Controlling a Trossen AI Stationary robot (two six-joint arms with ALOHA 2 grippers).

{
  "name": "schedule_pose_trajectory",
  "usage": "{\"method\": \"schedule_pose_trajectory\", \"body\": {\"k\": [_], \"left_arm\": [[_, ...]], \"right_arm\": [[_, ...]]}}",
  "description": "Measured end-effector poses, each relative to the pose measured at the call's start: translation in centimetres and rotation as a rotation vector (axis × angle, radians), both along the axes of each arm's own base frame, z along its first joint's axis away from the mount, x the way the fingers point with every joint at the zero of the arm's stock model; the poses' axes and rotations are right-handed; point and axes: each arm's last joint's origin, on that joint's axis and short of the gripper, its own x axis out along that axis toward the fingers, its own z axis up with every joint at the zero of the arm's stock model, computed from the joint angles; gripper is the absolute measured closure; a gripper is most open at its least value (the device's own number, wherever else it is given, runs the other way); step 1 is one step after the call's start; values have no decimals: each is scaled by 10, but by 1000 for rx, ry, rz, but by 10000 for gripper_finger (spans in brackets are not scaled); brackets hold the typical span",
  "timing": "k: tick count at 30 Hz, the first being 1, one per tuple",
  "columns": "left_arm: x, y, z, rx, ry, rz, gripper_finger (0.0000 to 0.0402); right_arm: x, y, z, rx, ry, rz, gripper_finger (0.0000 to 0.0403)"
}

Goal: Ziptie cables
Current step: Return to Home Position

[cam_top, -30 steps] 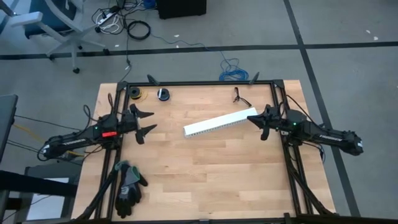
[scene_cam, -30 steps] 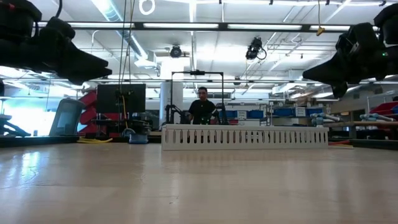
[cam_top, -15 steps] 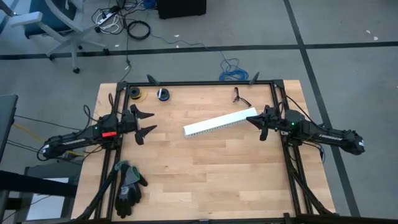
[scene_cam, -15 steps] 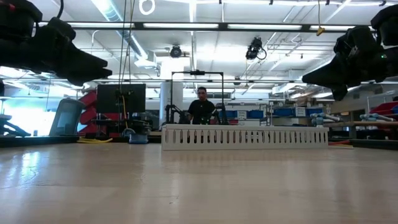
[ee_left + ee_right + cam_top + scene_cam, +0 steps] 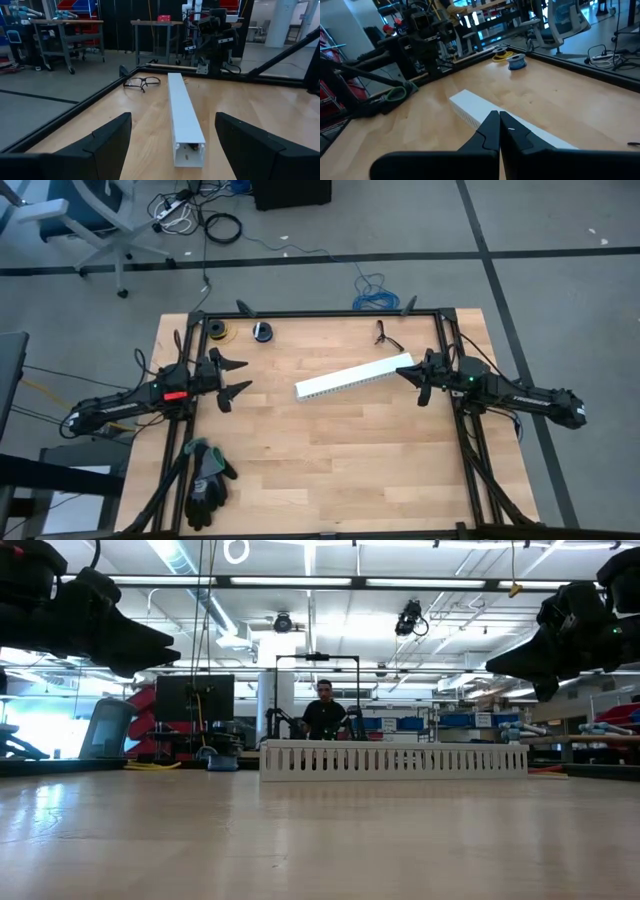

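White duct (image 5: pixel 355 378) lies closed mid-bench (image 5: pixel 300 470), long axis diagonal. One end faces my left pincer (image 5: pixel 238 377), the other is just beside my right pincer (image 5: pixel 404 371). Cables hidden; a small dark bit shows in the duct's open end, can't tell what. Left arm reaches in over the left edge, pincer spread wide. Right arm reaches in over the right edge, fingers (image 5: pixel 492 127) pressed together, holding nothing.

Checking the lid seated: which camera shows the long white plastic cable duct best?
The left wrist view: the long white plastic cable duct lies lengthwise, smooth top and open end visible. The high view shows it whole but small; the low view, only its slotted side; the right wrist view, partly behind the right gripper.
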Motion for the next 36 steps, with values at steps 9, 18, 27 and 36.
{"method": "schedule_pose_trajectory", "body": {"k": [9, 18, 27, 36], "left_arm": [[0, 0, 0, 1, 1, -1, 110], [0, 0, 1, 3, -9, -7, 243], [1, -3, 3, 8, -27, -104, 392], [1, -5, 7, 20, -64, -156, 388]], "right_arm": [[0, -1, 1, -38, 2, -39, 403], [0, -1, 2, -41, -7, -42, 403], [0, -1, 2, -42, -10, -42, 403], [0, -1, 2, -42, -11, -42, 403]]}}
